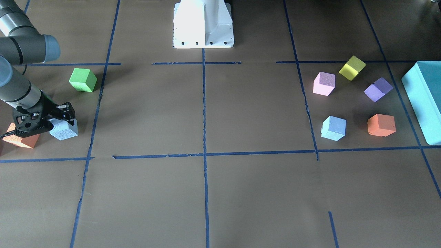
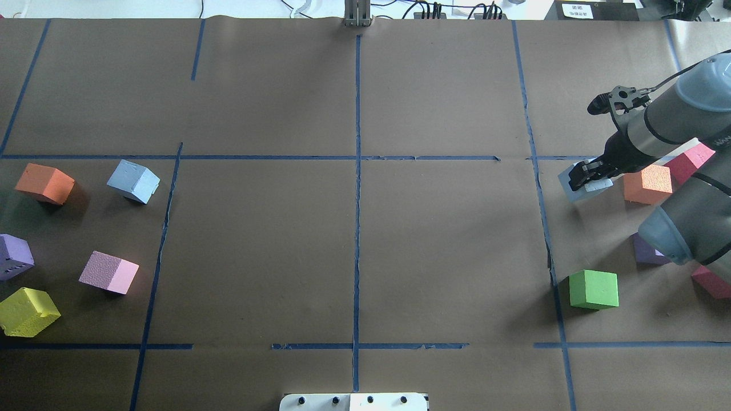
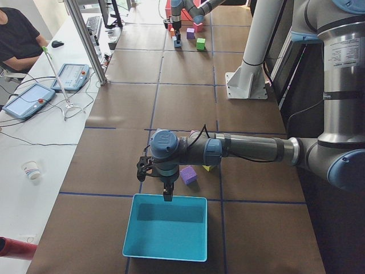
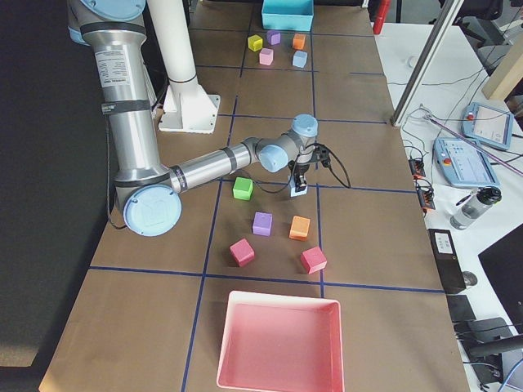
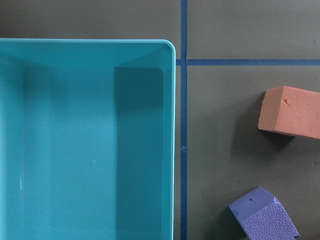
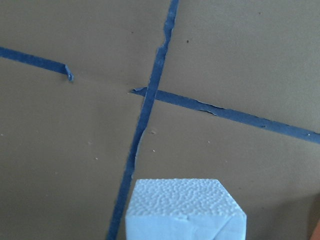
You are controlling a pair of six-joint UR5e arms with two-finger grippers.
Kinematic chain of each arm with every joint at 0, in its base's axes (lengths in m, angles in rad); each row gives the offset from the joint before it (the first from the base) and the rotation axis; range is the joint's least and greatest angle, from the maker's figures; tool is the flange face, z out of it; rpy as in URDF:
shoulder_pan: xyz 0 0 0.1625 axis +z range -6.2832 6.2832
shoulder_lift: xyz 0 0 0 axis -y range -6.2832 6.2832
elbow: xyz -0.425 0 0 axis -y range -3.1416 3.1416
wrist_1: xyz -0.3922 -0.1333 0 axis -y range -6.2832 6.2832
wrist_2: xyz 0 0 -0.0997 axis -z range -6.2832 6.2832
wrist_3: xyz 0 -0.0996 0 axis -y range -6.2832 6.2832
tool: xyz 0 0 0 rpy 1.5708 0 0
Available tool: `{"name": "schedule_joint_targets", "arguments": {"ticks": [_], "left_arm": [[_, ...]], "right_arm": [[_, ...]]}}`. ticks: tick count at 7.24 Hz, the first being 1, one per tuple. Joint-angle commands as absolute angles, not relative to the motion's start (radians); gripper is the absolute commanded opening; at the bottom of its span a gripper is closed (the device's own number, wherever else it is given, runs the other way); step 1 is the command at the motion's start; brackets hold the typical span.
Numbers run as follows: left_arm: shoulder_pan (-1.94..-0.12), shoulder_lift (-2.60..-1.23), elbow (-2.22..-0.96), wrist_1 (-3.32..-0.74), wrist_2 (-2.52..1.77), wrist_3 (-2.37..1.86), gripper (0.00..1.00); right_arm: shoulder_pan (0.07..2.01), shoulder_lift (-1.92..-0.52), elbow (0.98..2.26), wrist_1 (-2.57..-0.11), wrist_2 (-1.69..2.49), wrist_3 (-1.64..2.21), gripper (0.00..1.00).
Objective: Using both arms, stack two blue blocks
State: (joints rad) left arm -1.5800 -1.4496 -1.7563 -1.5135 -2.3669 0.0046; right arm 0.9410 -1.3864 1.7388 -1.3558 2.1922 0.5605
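Overhead exterior view: my right gripper (image 2: pixel 591 174) pinches the held blue block (image 2: pixel 573 188), jaws pressed to two opposite faces. The block is tipped a bit. It's clear of the bench (image 2: pixel 354 257).

The free blue block (image 2: pixel 133 181) is well apart from that gripper, straight across past the centre tape line (image 2: pixel 357 228), on my left arm's side. The stack turns on that gap. My guess is that either the right arm carries across, or the left arm brings the free one toward the middle.

The left gripper (image 3: pixel 167 195) is clearly the nearer one. It hangs over the teal tray (image 3: pixel 171 234), and the free blue block lies off to its side, beyond the orange cube (image 5: pixel 292 112). These are cubes, so there's no long axis. The free one sits askew to the tape, so I'd expect a wrist twist to square up on it.

Left gripper spread or pressed together: cannot tell, since only the side view has it.

Left wrist view shows the tray, the orange cube and a purple cube (image 5: pixel 262 215), with the free blue block out of frame. The front-facing view fills that in: the orange cube sits between the tray and the free blue block. Right wrist view shows only the held block's top face at its bottom edge and bare bench ahead, with no target, so that relation comes from overhead.
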Motion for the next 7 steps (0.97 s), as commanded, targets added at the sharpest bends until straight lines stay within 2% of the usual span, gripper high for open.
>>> {"name": "schedule_joint_targets", "arguments": {"ticks": [1,4,6,7], "left_arm": [[-1.580,-1.451,-1.756,-1.514,-2.367,0.005,1.00],[-1.580,-1.454,-1.756,-1.516,-2.367,0.006,1.00],[-1.580,-1.454,-1.755,-1.516,-2.367,0.005,1.00],[-1.580,-1.456,-1.755,-1.516,-2.365,0.006,1.00]], "right_arm": [[0.886,-1.198,1.753,-1.538,2.189,0.660,0.02],[0.685,-0.957,1.717,-1.588,2.088,1.054,0.01],[0.557,-0.708,1.489,-1.621,1.953,1.234,0.01],[0.533,-0.648,1.398,-1.615,1.936,1.245,0.01]]}}
